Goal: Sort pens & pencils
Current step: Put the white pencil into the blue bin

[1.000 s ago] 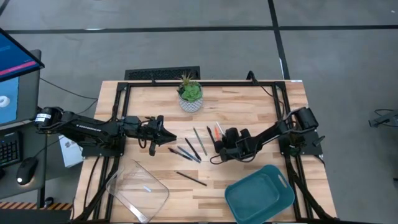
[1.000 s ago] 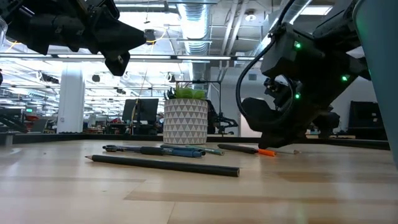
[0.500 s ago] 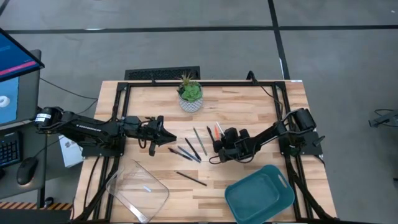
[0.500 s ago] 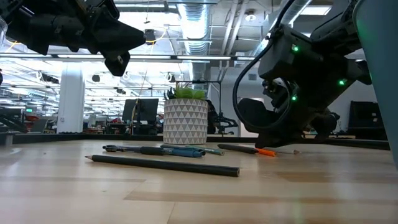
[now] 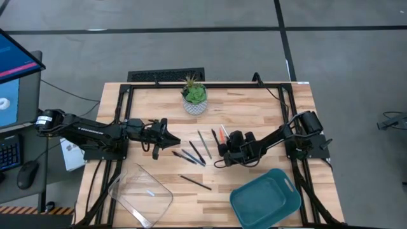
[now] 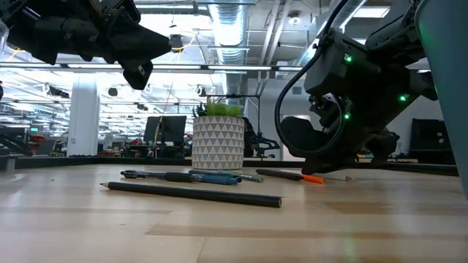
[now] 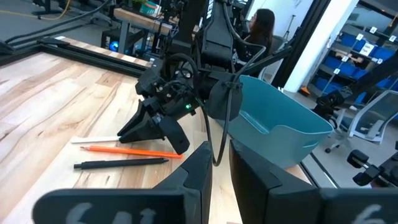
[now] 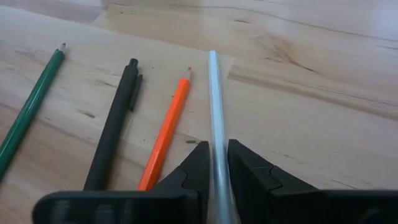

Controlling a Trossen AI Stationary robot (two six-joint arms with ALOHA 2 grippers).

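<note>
Right gripper (image 8: 214, 163) was still closing around the white pencil (image 8: 214, 106) beside the orange one (image 8: 166, 127), so the pick-up looked under way.

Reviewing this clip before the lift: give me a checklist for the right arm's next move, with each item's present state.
1. White pencil between the right gripper fingers: ok.
2. Fingers fully clamped on it: not yet.
3. Orange pencil outside the fingers: ok, though it lies close beside.
4. Black pen clear of the grasp: ok.
5. Left gripper out of the way, above the table's left half: ok.
6. Teal bin unobstructed: ok.
</note>
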